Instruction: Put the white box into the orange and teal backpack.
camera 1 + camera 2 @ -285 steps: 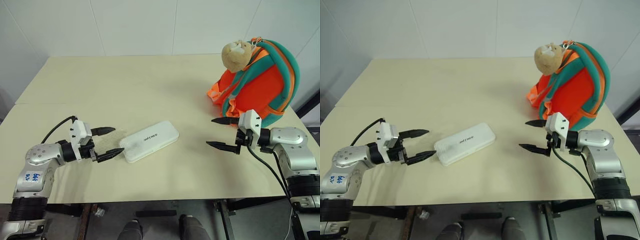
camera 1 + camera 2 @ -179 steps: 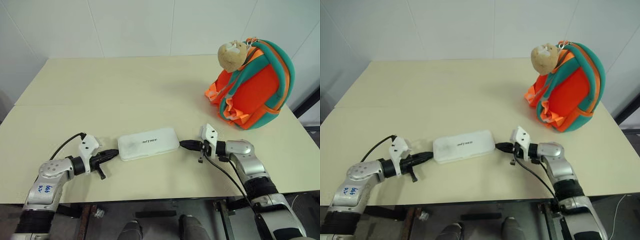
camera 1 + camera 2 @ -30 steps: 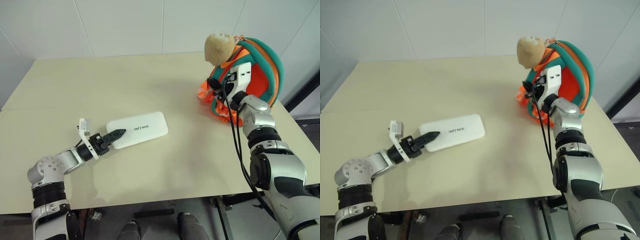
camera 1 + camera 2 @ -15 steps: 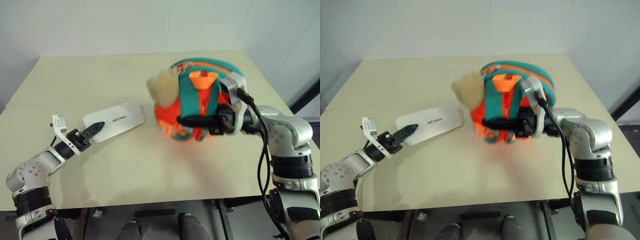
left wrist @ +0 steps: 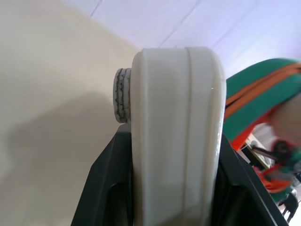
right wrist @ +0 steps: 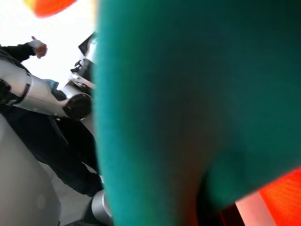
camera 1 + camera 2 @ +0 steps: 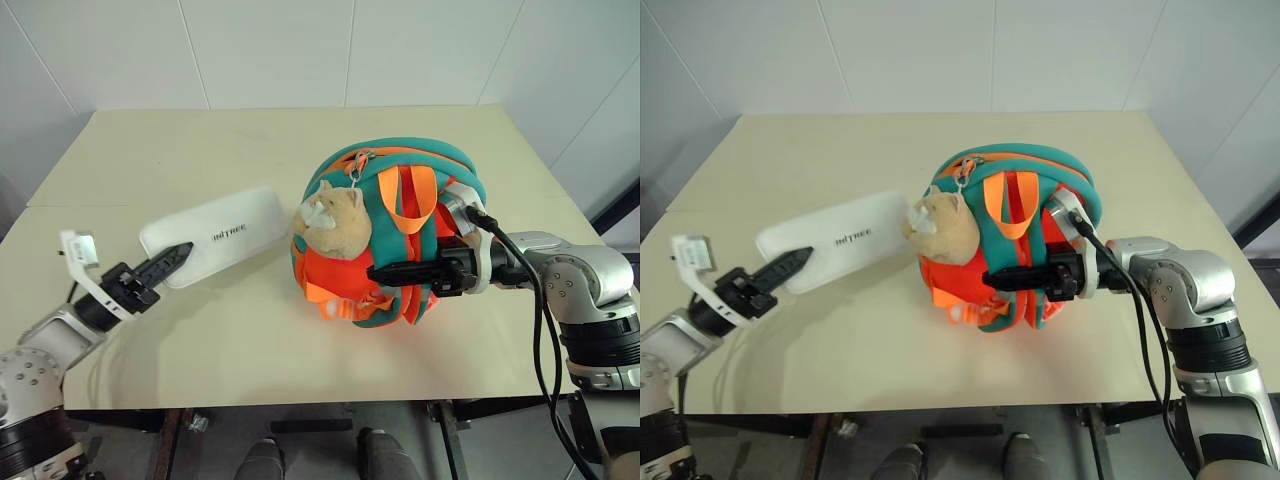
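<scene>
Dragged from the far right corner to mid-table, the one orange and teal backpack (image 7: 395, 235) now hangs clenched in the right gripper (image 7: 385, 271), whose arm reaches level leftward, while the left gripper (image 7: 172, 258) grasps the single white box (image 7: 222, 232), lifted just beside it.

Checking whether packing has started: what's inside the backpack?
Its inside is covered; no opening shows on the backpack, only straps and a plush toy. The white box is outside, held in the left pincer.
</scene>
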Available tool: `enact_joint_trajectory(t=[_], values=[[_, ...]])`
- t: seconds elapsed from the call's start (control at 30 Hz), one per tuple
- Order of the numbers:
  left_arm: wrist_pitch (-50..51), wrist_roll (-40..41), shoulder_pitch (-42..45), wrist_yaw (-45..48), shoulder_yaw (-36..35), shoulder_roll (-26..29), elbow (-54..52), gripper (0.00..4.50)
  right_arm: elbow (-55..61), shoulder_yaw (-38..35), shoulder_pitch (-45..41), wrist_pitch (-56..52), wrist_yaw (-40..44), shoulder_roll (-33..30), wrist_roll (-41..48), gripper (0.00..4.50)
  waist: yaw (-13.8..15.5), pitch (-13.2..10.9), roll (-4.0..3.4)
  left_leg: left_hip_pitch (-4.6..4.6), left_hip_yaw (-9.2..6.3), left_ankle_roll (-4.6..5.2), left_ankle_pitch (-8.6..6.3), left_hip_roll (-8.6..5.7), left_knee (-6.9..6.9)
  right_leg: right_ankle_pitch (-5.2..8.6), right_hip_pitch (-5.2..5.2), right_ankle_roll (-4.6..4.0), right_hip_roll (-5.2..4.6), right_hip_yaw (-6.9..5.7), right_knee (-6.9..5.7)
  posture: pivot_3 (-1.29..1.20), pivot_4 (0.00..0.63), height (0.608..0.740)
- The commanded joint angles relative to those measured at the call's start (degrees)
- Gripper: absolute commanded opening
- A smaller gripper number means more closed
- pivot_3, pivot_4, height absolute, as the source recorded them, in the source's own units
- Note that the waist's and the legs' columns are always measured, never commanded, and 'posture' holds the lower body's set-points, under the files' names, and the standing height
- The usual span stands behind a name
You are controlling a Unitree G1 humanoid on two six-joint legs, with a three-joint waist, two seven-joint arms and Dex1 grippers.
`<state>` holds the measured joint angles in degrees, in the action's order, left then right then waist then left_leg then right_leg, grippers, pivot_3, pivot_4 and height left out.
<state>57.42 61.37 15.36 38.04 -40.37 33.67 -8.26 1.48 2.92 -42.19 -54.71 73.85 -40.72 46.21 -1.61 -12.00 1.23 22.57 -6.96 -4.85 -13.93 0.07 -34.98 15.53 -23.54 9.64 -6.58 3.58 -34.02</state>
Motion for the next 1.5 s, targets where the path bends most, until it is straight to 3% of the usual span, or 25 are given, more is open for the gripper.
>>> enact_joint_trajectory(t=[0.03, 0.23, 0.4, 0.73, 0.87, 1.03, 1.27, 1.43, 1.5], values=[[-0.4, 10.36, -0.08, -1.11, -5.56, 1.95, -6.03, 1.38, -0.51, 0.97, -0.44, 2.42, 1.54, 0.62, -1.51, 0.02, -0.05, 0.0, 0.0, 0.0, 0.0, 0.0, -0.01, 0.0, 0.0, 0.0, 0.0, 0.01, 0.0, 0.0, 0.0, 0.0, 0.15, 0.74], [0.85, 18.32, -1.31, -2.69, -2.48, 4.93, -9.76, 1.38, -1.54, 1.91, -0.08, 4.04, 1.87, 1.63, -3.24, 0.02, -0.04, 0.0, 0.0, -0.01, 0.0, 0.01, -0.04, 0.01, -0.02, 0.01, 0.01, 0.01, 0.01, 0.0, 0.0, 0.0, 0.15, 0.74], [0.23, 18.24, 1.57, -0.85, 2.27, 8.02, -7.92, 1.38, -0.93, 1.83, 0.56, 4.13, 1.74, 1.83, -3.81, 0.02, -0.03, 0.0, 0.0, -0.01, 0.0, 0.01, -0.04, 0.01, -0.06, 0.03, 0.01, -0.05, 0.03, 0.0, -0.02, 0.0, 0.15, 0.74], [-4.87, 5.18, 8.27, 12.3, 14.93, 14.84, -0.68, 1.38, 1.55, 0.45, 3.1, 3.36, 0.66, 1.66, -3.22, 0.02, 0.01, 0.0, 0.01, 0.01, 0.0, 0.02, -0.04, 0.01, -0.04, 0.03, 0.01, -0.04, 0.04, -0.01, 0.0, 0.0, 0.15, 0.74], [-12.7, -6.01, 8.32, 21.57, 21.49, 20.49, 1.35, 1.38, 1.51, 0.19, 3.5, 3.4, 0.29, 1.67, -3.4, 0.02, -0.02, 0.0, 0.0, 0.0, 0.02, 0.03, -0.05, 0.0, 0.0, 0.06, 0.02, -0.1, 0.03, -0.01, 0.04, 0.0, 0.15, 0.74], [-24.98, -18.1, 12.36, 30.22, 29.16, 22.93, 5.19, 1.38, 1.71, 0.38, 3.7, 3.58, -0.3, 2.33, -3.43, 0.02, -0.01, 0.0, 0.0, 0.0, 0.03, 0.03, -0.05, 0.01, 0.01, 0.15, 0.02, -0.26, 0.03, -0.01, 0.04, 0.0, 0.15, 0.74], [-28.07, -24.14, 25.97, 30.69, 37.31, 16.89, 8.66, 1.38, 0.68, 0.81, 2.85, 4.19, -0.21, 2.94, -4.03, 0.02, 0.17, 0.0, 0.0, 0.01, 0.0, 0.05, -0.04, 0.0, -0.04, 0.0, 0.06, 0.05, 0.03, -0.02, 0.02, 0.0, 0.15, 0.74], [-23.0, -28.58, 37.58, 29.41, 46.19, 7.53, 12.6, 1.38, 0.04, 1.43, 1.69, 4.7, -0.2, 4.14, -4.57, 0.02, 0.03, -0.01, 0.02, 0.15, -0.05, 0.07, -0.02, -0.02, -0.11, -0.05, -0.02, 0.15, 0.04, -0.03, -0.06, 0.0, 0.15, 0.74], [-25.3, -32.14, 41.01, 29.48, 49.18, 3.16, 16.96, 1.38, 0.06, 1.6, 1.64, 4.9, -0.1, 4.37, -4.69, 0.02, 0.01, -0.01, 0.01, 0.2, -0.05, 0.07, -0.03, -0.03, -0.11, -0.04, -0.07, 0.18, 0.04, -0.02, -0.07, 0.0, 0.15, 0.74]])
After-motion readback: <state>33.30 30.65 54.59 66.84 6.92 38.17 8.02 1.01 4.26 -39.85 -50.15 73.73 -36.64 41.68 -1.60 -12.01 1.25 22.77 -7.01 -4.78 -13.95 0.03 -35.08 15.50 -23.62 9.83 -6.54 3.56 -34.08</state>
